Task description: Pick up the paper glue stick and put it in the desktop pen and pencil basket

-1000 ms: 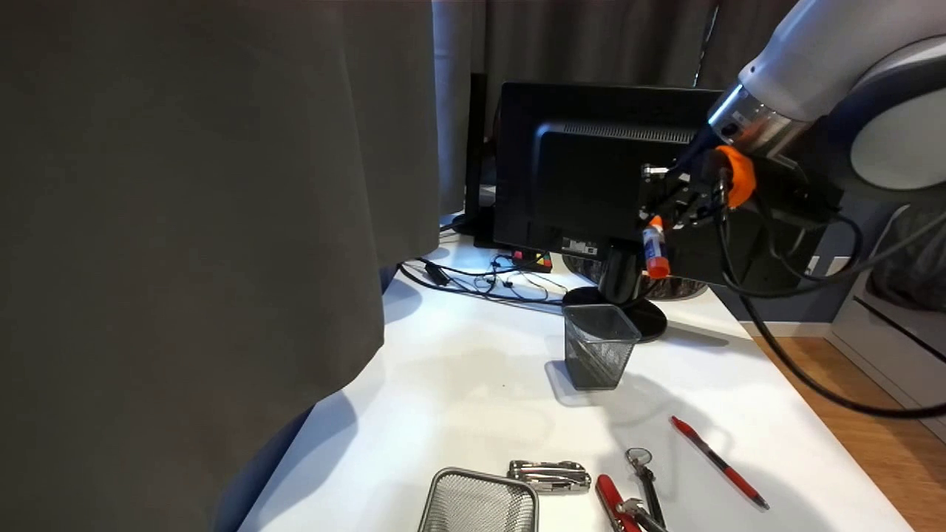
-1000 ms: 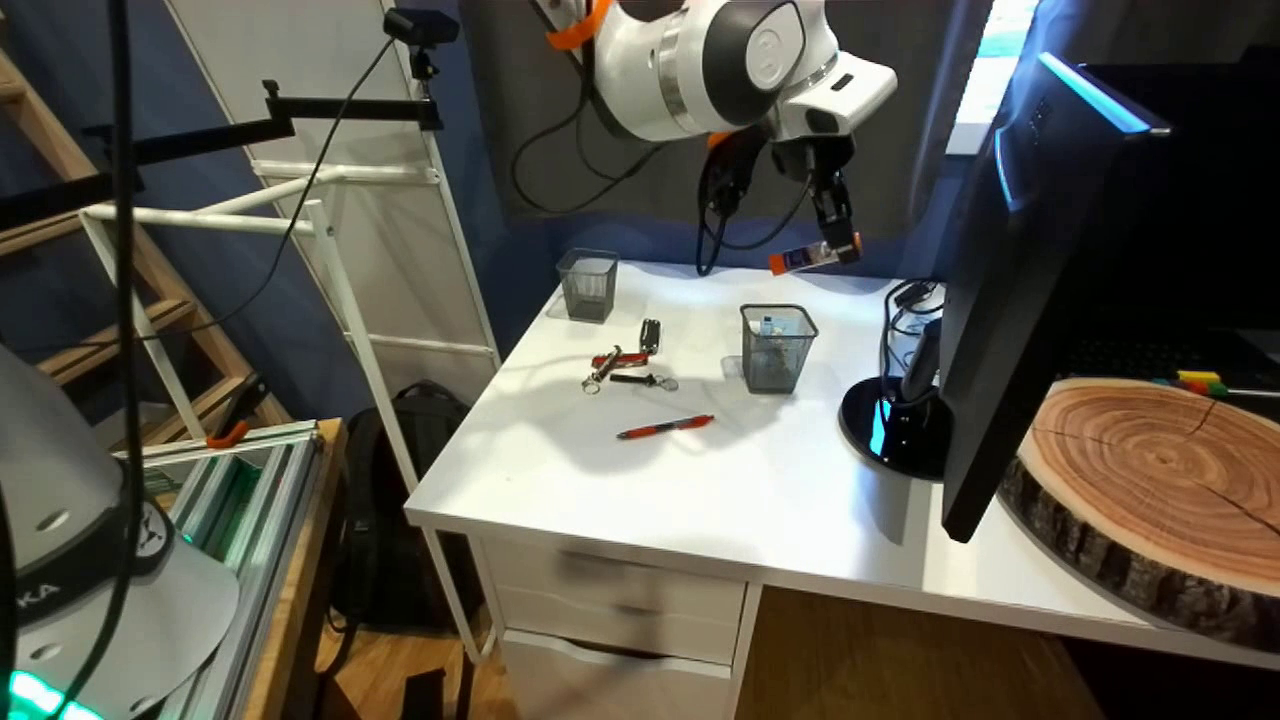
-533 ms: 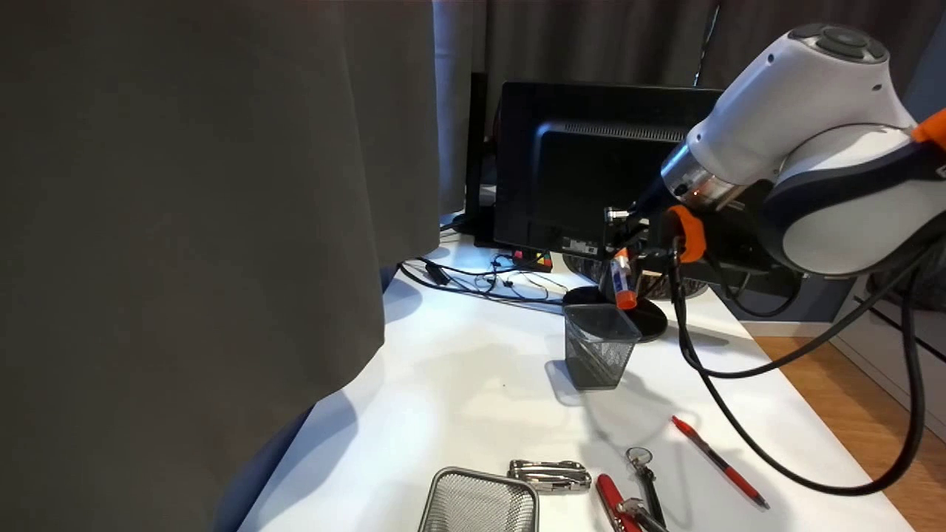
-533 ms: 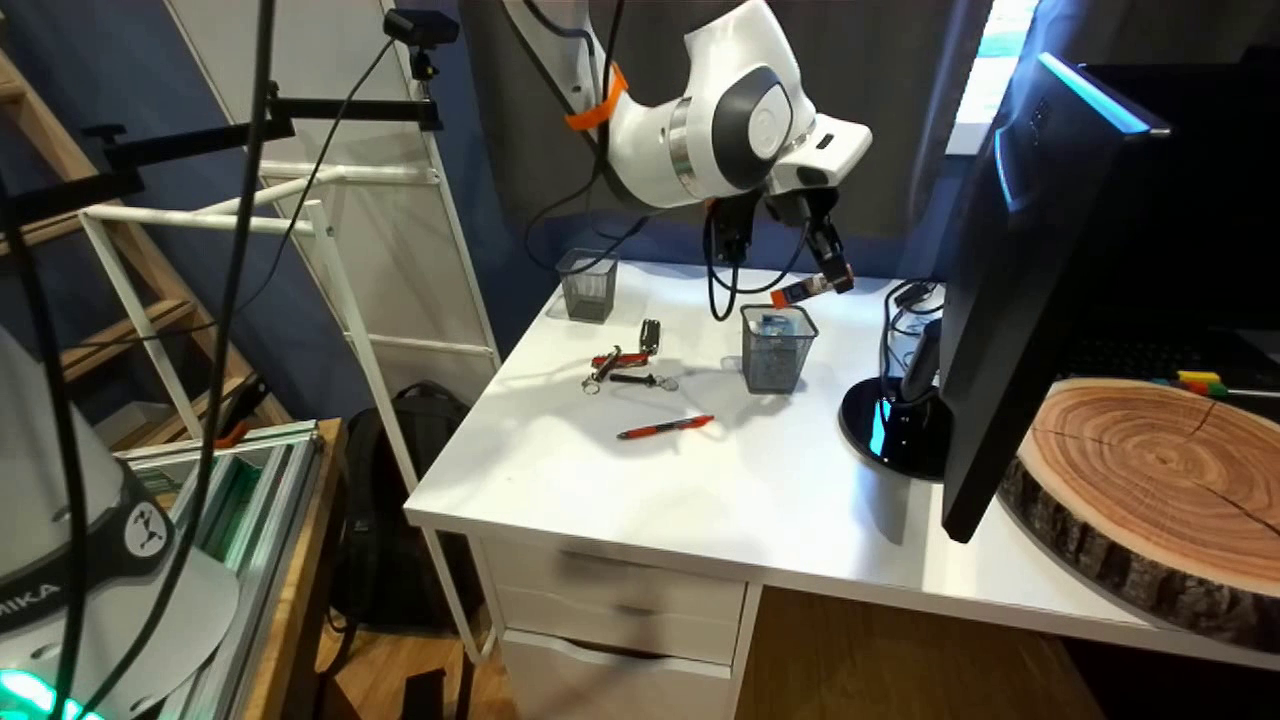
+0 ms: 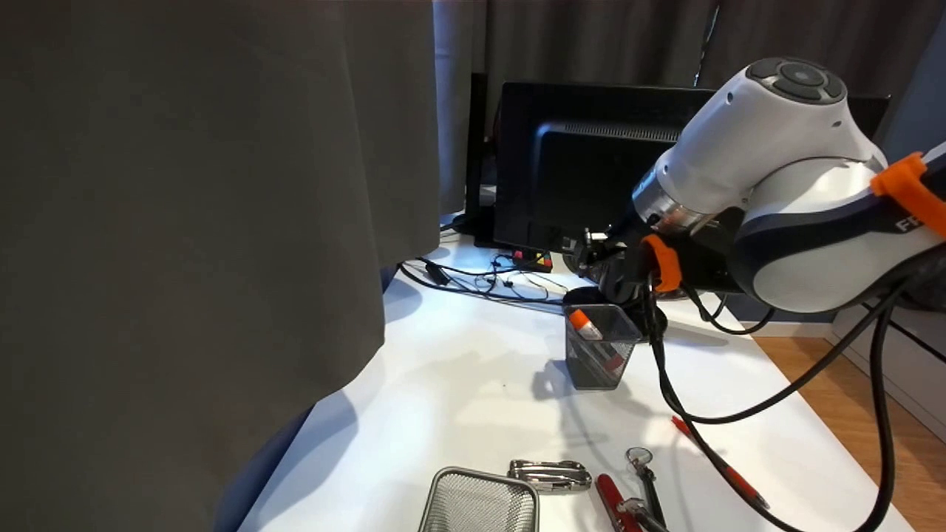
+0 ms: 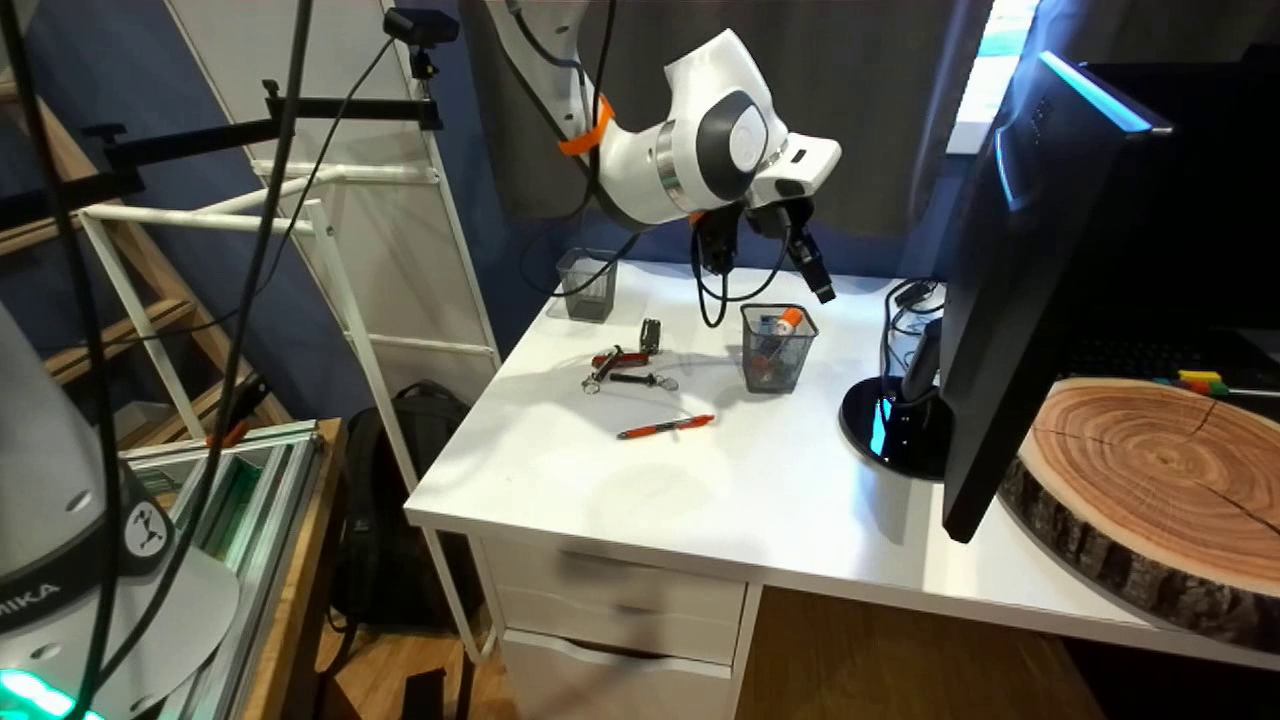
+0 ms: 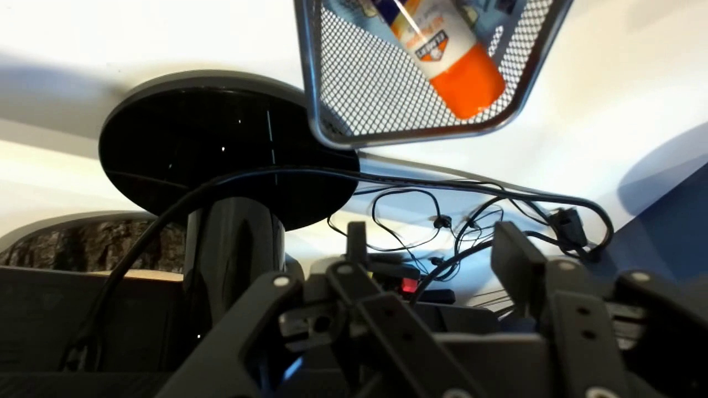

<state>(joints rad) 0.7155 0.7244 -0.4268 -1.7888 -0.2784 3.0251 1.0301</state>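
The paper glue stick, white with an orange-red cap, leans inside the dark mesh cup, the pen and pencil basket. The glue stick shows in both exterior views [image 5: 586, 325] [image 6: 790, 320] and in the wrist view [image 7: 437, 52]. The cup stands upright on the desk in both exterior views [image 5: 582, 375] [image 6: 775, 368]; its rim and mesh show at the top of the wrist view [image 7: 365, 88]. My gripper [image 7: 432, 243] is open, its fingers apart with nothing between them. It hangs above the cup, beside its monitor side, in both exterior views [image 5: 591, 266] [image 6: 822, 292].
A monitor [image 6: 1060, 250] stands close behind the cup, with loose cables [image 5: 495, 284] on the desk. A silver mesh tray [image 5: 480, 502], a multitool [image 5: 550, 475], a red knife [image 5: 617, 502] and a red pen [image 6: 665, 427] lie on the desk. Arm cables [image 5: 709, 421] hang low over it.
My gripper came down toward the cup with the glue stick, then opened. The glue stick dropped into the cup. The arm cables now hang lower, across the red pen.
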